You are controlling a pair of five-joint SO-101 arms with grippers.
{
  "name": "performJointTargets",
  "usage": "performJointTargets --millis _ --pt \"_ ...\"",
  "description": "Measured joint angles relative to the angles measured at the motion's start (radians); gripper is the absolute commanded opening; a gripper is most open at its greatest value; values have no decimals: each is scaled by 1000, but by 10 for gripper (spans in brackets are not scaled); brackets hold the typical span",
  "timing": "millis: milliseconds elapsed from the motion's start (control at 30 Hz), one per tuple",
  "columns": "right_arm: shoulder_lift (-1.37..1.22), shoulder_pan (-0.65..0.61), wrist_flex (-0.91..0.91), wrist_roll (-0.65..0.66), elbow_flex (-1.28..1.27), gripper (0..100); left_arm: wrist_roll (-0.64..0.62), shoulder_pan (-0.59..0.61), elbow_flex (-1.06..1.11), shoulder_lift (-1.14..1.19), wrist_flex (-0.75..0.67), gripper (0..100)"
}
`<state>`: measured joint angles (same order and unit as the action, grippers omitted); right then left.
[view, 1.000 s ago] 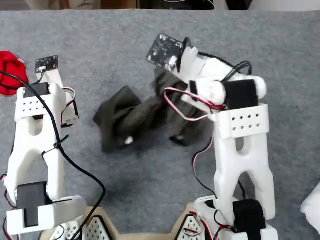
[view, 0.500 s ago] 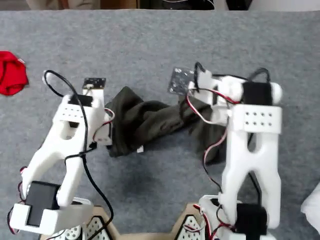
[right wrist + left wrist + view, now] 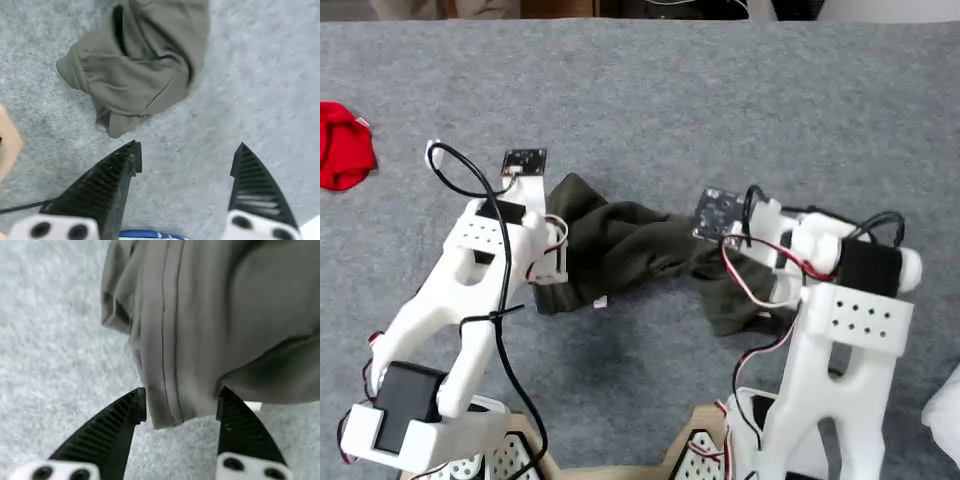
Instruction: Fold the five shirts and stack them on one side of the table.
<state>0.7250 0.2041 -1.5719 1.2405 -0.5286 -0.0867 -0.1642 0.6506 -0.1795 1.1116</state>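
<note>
High cam fixed above, looks down over my table (image 3: pixel 720 100), far. My wrist cams point down, close. All share olive shirt (image 3: pixel 630 250).

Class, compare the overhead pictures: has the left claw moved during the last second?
Yes. In the high view the left claw moved away from the red cloth to the olive shirt edge.

A robotics test bench: a table (image 3: pixel 650 90) covered in grey felt, a white plastic arm (image 3: pixel 440 310) at lower left with its black servo (image 3: pixel 400 400) exposed, and a bare circuit board (image 3: pixel 718 212) mid-frame.
</note>
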Motion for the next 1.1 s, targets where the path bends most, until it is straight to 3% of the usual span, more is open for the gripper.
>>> performJointTargets --millis 300,700,967,1100 --pt "78 18 38 0 -120 295 28 0 6 0 183 239" --pt "78 18 109 -40 -124 295 35 0 112 0 -40 236" --pt "78 18 109 -40 -124 295 35 0 127 3 -46 18" --pt "81 18 109 -40 -124 295 35 -2 127 3 -64 18"
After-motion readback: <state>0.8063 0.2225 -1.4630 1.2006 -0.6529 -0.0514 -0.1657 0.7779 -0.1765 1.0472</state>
